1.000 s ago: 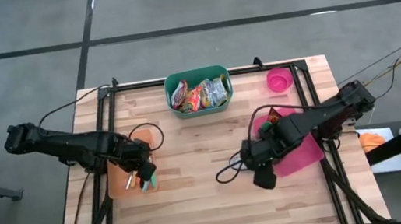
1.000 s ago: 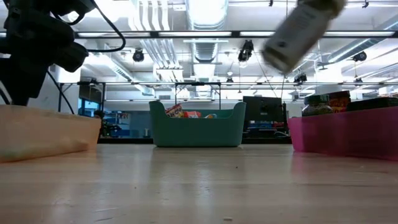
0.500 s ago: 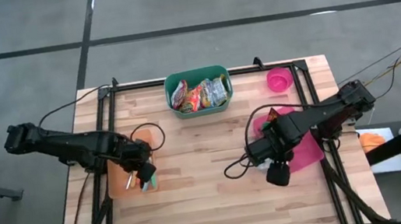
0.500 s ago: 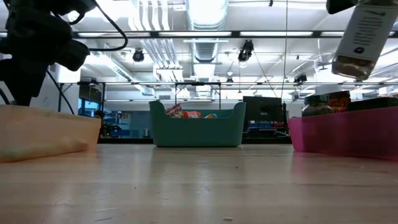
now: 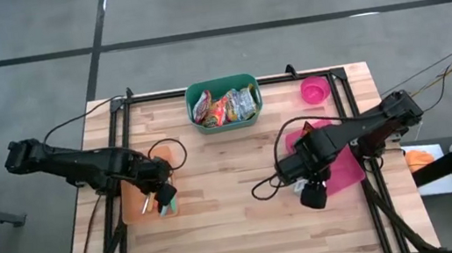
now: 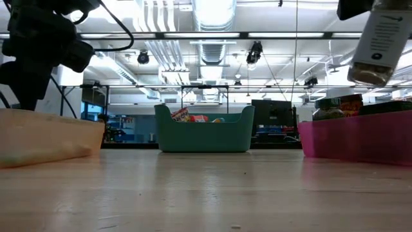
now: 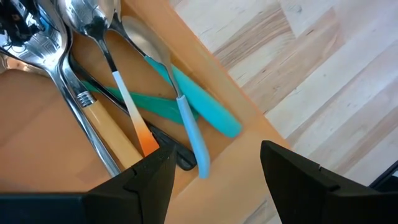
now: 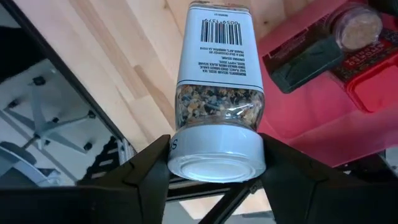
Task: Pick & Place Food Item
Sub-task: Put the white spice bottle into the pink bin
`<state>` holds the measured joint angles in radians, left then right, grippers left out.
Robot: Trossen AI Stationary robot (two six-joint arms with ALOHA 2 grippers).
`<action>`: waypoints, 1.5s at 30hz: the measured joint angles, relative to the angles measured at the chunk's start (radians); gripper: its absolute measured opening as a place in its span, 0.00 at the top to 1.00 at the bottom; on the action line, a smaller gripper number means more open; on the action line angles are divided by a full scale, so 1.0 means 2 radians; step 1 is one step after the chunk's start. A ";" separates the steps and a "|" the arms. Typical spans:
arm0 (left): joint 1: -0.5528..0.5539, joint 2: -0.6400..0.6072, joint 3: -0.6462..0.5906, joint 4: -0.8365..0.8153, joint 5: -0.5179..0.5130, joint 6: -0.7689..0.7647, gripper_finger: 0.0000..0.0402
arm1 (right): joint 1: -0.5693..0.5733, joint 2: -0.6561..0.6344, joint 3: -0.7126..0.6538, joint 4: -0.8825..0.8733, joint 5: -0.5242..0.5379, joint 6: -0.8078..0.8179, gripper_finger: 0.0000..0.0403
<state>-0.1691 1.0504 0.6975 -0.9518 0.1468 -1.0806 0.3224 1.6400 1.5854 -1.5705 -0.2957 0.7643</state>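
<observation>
1. A light wooden table (image 5: 220, 207) stands on a grey concrete floor; the low view looks across it into a bright hall with ceiling lights.
2. At the table's left side, the left gripper (image 5: 162, 191) hangs over an orange tray (image 5: 131, 206) of cutlery. Its fingers stand apart and grip nothing; spoons with teal, blue and orange handles lie below it in the left wrist view. This arm looks to be waiting.
3. At the far middle, a green bin (image 5: 224, 103) holds several bright snack packets. Their printing is too small to read.
4. To the right, the right gripper (image 5: 312, 192) clamps a spice jar (image 8: 216, 87) by its white-lidded end, carrying it in the air at the near edge of the pink tray (image 5: 343, 172), clear of the wood.
5. The jar's label shows a barcode and lines of small print that cannot be made out. A red-lidded item (image 8: 367, 68) already in the pink tray bears white lettering, also unreadable.
6. A small pink cup (image 5: 314, 90) stands at the far right corner.
7. Judging the task: the pick is done; the jar seems headed for the pink tray, so lowering and letting go remain.
</observation>
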 joint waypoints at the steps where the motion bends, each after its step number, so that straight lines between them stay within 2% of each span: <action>1: 0.000 0.000 0.000 0.001 0.000 0.000 0.41 | 0.000 -0.001 -0.005 0.000 -0.001 -0.004 0.49; 6: 0.000 0.000 0.000 0.001 0.000 0.001 0.41 | -0.001 -0.031 -0.048 0.000 -0.008 0.002 0.49; 14: 0.000 0.000 0.000 0.001 0.000 0.004 0.41 | -0.001 -0.125 -0.124 -0.001 -0.029 0.077 0.49; 21: 0.000 0.000 0.000 0.006 0.000 0.004 0.41 | -0.015 -0.173 -0.209 -0.001 -0.094 0.115 0.49; 28: 0.000 0.000 0.000 0.009 0.000 0.000 0.41 | -0.057 -0.173 -0.257 0.000 -0.104 0.103 0.49; 39: 0.000 0.000 0.000 0.010 0.000 -0.004 0.41 | -0.153 -0.148 -0.294 0.000 -0.101 0.041 0.49; 45: 0.000 0.000 0.000 0.010 0.000 -0.004 0.41 | -0.179 -0.125 -0.297 0.003 -0.098 -0.004 0.49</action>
<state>-0.1688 1.0504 0.6975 -0.9314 0.1463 -1.0889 -0.0350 1.3891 0.9905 -1.5642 -0.4913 0.7561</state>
